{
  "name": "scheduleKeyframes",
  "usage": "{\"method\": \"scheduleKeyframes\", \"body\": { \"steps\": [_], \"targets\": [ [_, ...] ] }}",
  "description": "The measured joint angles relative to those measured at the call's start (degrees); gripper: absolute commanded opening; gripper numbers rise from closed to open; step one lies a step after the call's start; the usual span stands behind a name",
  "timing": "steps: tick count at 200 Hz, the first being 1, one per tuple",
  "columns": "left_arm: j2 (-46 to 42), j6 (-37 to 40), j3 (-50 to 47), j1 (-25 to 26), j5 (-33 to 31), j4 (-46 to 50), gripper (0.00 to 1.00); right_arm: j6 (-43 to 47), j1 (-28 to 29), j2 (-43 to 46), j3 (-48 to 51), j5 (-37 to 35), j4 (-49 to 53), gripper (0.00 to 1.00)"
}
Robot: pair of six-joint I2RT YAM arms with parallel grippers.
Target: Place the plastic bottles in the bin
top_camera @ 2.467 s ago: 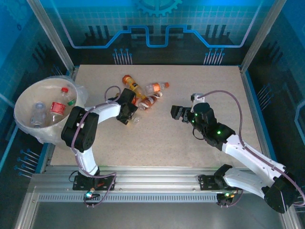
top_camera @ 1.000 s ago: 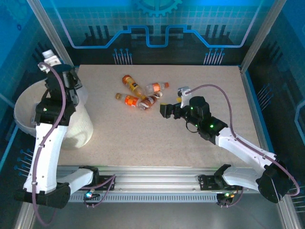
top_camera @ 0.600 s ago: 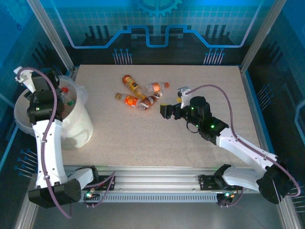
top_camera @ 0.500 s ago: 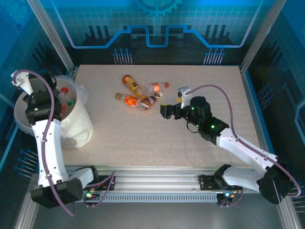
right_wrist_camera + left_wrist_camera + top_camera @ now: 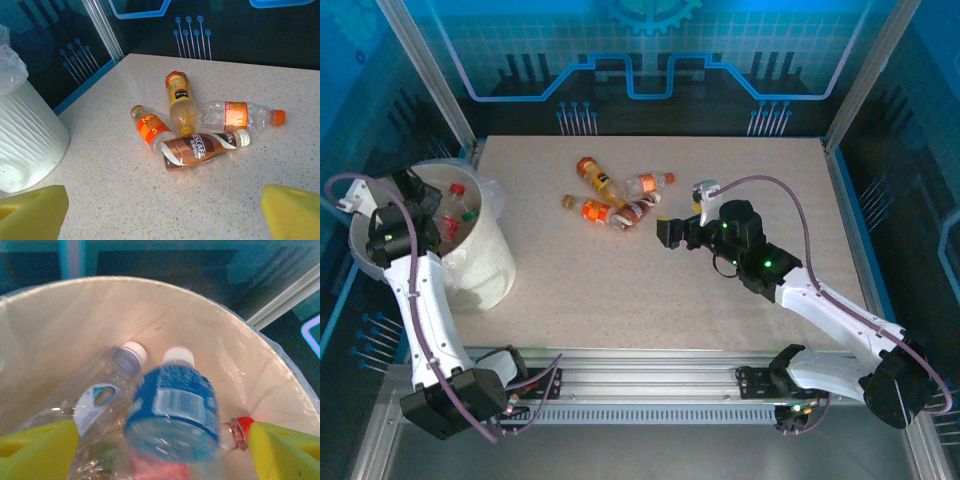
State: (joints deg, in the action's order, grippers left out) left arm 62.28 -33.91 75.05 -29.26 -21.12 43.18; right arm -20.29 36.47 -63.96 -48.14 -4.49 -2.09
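The left arm has swung from the worktop [image 5: 125,200] cluster over to the bin [image 5: 165,305]. Its left end effector [image 5: 160,452], fingers spread wide, is letting a blue-labelled bottle [image 5: 172,410] drop, blurred, beside a clear white-capped bottle [image 5: 107,385]. One more bottle is going in.

The right end effector [image 5: 162,215], also spread and empty, is facing four bottles on the worktop: an orange-labelled bottle [image 5: 151,129] reading "NFC", a brown bottle [image 5: 200,147] showing "ESCAFE", an orange juice bottle [image 5: 181,100] and an orange-capped clear bottle [image 5: 235,114]. The blue label's print is unreadable.
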Motion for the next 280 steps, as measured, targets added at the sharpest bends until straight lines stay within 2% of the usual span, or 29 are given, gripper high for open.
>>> {"method": "scheduleKeyframes", "body": {
  "steps": [52,98,112,151,165,180,203,229,250,280],
  "targets": [
    [-2.6,0.0,0.0,-0.1,7.1,-1.3,0.99,-1.3,0.0,-1.3,-1.2,-1.2,1.6,1.00],
    [-8.1,1.2,0.1,-0.1,16.9,-4.0,0.99,-6.0,0.0,-6.1,-3.0,-3.7,0.8,1.00],
    [-10.2,1.2,0.1,-0.1,21.2,-5.4,0.99,-7.5,0.0,-8.3,-3.0,-4.3,0.3,1.00],
    [-14.8,-0.4,-0.6,0.5,38.4,-11.3,0.99,-10.3,-0.1,-15.6,-6.2,-4.1,0.3,1.00],
    [-16.3,-2.1,-2.7,3.3,42.8,-14.8,0.99,-11.6,-0.1,-17.4,-7.8,-4.1,0.2,1.00],
    [-17.0,-2.7,-4.8,9.6,45.5,-17.0,0.99,-13.6,-0.1,-18.8,-8.9,-4.7,0.2,1.00],
    [-16.0,-2.9,-7.1,19.8,46.9,-19.8,0.99,-17.0,-0.1,-21.9,-11.0,-6.5,1.2,1.00],
    [-14.0,-3.5,-10.6,29.0,46.8,-22.8,0.99,-20.3,-0.1,-25.5,-12.4,-7.7,2.9,1.00],
    [-12.2,-3.5,-13.0,33.9,45.5,-24.0,0.99,-22.4,-0.1,-27.8,-12.7,-7.7,4.0,1.00],
    [-10.4,-3.5,-15.4,37.7,44.4,-26.0,0.99,-24.6,-0.1,-31.2,-14.2,-7.5,5.9,1.00]
  ]
}}
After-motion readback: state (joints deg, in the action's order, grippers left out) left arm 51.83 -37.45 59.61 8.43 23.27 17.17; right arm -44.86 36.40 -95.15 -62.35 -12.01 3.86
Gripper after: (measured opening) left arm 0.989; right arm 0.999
